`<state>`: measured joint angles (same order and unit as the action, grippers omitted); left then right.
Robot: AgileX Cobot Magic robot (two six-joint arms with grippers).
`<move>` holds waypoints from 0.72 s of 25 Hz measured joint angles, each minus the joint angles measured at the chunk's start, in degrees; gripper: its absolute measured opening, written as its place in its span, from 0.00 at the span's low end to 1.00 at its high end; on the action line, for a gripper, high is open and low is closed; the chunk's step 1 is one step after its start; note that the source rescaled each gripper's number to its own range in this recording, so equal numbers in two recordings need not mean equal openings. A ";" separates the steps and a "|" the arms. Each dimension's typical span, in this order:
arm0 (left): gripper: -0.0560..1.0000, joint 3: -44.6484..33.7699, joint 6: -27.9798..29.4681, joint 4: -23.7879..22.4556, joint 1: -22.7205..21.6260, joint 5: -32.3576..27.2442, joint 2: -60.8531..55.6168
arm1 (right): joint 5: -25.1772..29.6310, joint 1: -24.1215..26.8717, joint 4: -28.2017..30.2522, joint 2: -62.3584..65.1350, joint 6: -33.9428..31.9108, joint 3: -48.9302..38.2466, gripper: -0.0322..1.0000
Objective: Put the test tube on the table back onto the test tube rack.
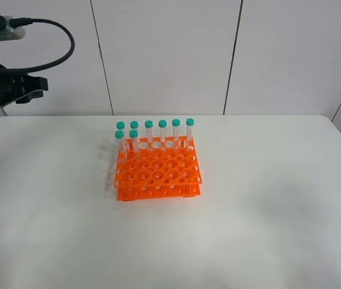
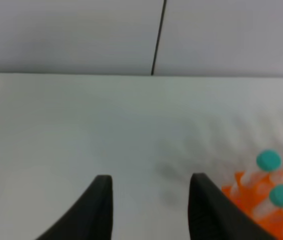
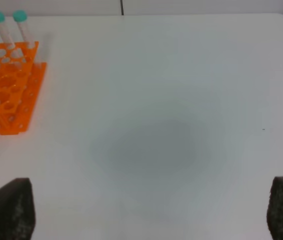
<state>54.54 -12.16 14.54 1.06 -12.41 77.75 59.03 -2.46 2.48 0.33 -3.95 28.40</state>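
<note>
Test tube: none is seen lying on the surface (image 1: 267,198); eight teal-capped tubes (image 1: 162,131) stand at the far edge of the test tube rack (image 1: 157,171).
Step in hand: judged finished, every visible tube being racked.
Left tool (image 2: 151,200): spread, empty, held away from the rack.
Right tool (image 3: 149,210): spread wide, empty, above bare surface.
Next move: nothing further is called for beyond keeping both arms clear.

Test tubes (image 1: 162,130) stand in the rack (image 1: 158,174) (rear holes), mid-table (image 1: 279,198).

A pale panelled wall (image 1: 170,54) with dark seams stands behind.
</note>
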 joint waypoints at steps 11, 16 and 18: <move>0.23 -4.88 -3.97 2.55 0.00 -10.41 -15.01 | 0.00 0.00 0.00 0.00 0.00 0.00 1.00; 0.23 -12.75 -3.93 4.72 0.00 -14.43 -27.14 | 0.00 0.00 0.00 0.00 0.00 0.00 1.00; 0.23 -14.80 -3.93 4.96 0.00 -16.31 -32.57 | 0.00 0.00 0.00 0.00 0.00 0.00 1.00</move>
<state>39.73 -16.09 19.50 1.05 -28.72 45.18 59.03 -2.46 2.48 0.33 -3.95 28.40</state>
